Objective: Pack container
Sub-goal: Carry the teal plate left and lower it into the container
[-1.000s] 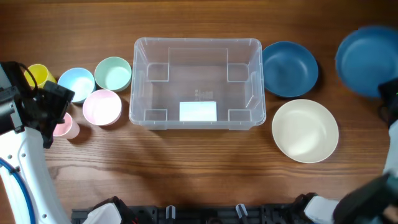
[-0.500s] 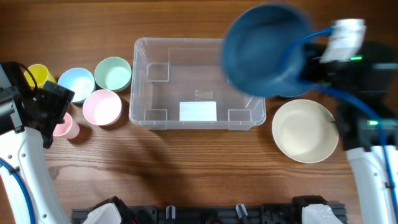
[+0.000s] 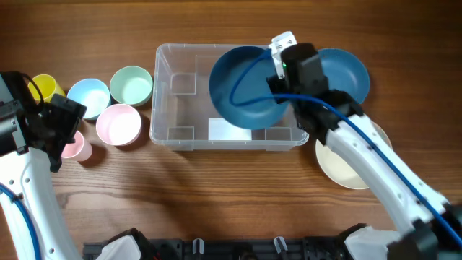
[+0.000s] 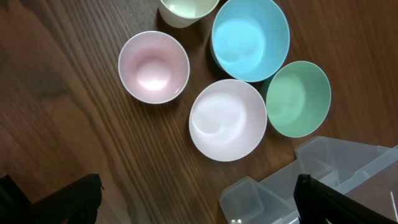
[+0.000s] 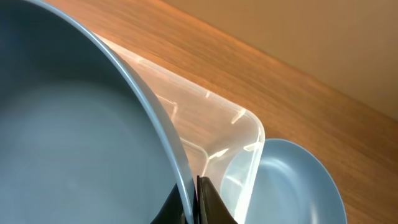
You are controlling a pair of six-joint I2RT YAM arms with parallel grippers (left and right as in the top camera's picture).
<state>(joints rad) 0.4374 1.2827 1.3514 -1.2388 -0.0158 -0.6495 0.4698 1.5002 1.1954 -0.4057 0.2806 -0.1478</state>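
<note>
Container: large clear plastic bin, open at the top, in the middle of the wooden table, toward the far side; nothing rests on its floor yet, and a white label shows through the bottom.
Left gripper: hovers over the table at the far left, fingers spread wide, holding nothing.
Left group: a yellow cup, a small pink cup, a light blue bowl, a pink bowl and a green bowl stand close together just left of the container.
Container handling: probably light and fairly stiff, though thin walls like these would likely flex and the smooth plastic could slip. The rimmed edge along a short side looks like the best place to take hold.
Dark blue bowl: held tilted above the right half of the container. Whether it touches the wall cannot be told.
Right gripper: fingers pinched tight on the right rim of the dark blue bowl.
Right group: a second blue bowl sits just right of the container. A cream bowl lies nearer, partly hidden under the right arm.
Step in hand: likely lowering the dark blue bowl into the container, with the other bowls not yet packed.
Risk: the tilted bowl could catch on the container's rim.
</note>
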